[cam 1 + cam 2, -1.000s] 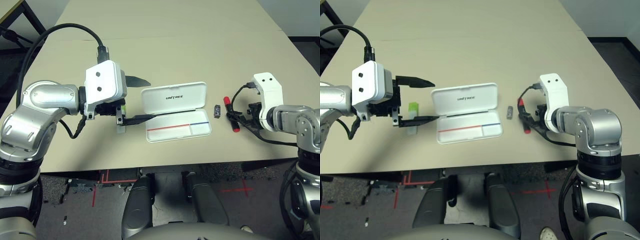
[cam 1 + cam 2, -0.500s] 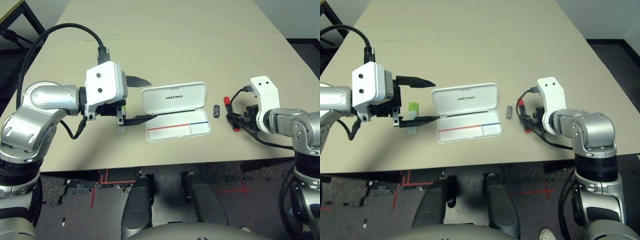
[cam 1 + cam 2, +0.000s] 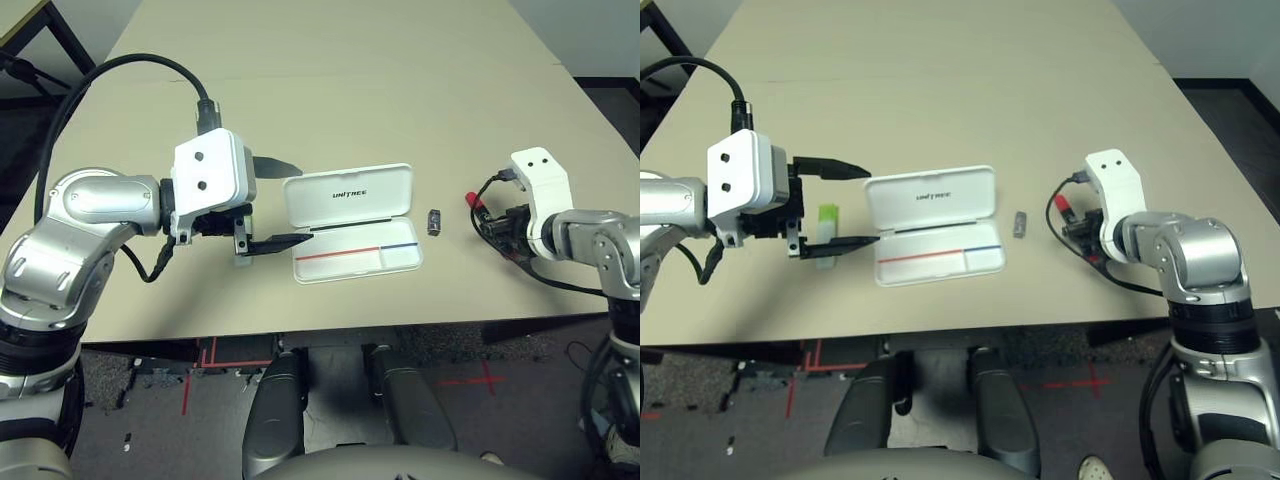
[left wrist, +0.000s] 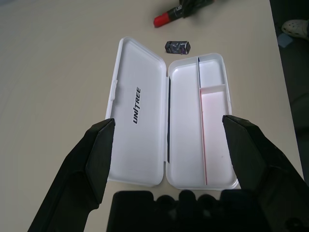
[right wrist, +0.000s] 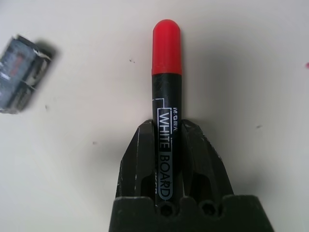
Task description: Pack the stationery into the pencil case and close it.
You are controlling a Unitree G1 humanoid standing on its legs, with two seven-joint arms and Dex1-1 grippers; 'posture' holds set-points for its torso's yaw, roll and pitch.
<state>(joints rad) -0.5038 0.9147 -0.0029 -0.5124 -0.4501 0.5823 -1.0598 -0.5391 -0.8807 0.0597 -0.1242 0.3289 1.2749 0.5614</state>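
The pencil case [image 3: 350, 224] lies open and empty on the desk [image 3: 300, 110], lid flipped back. Just to its right sits a small dark block [image 3: 434, 222]. Further right, the right end effector [image 5: 167, 123] has its fingers pinched around a black marker with red ends [image 5: 167, 87]. On the other side, the left end effector [image 3: 855, 208] stands wide open, holding nothing, by a pale bar with a green end [image 3: 827, 220].

Pencil case [image 3: 350, 265]: open on table [image 3: 300, 110]
Dark piece [image 3: 434, 223]: right of case
Marker [image 5: 167, 53]: farther right
Pale bar [image 3: 827, 225]: left of case
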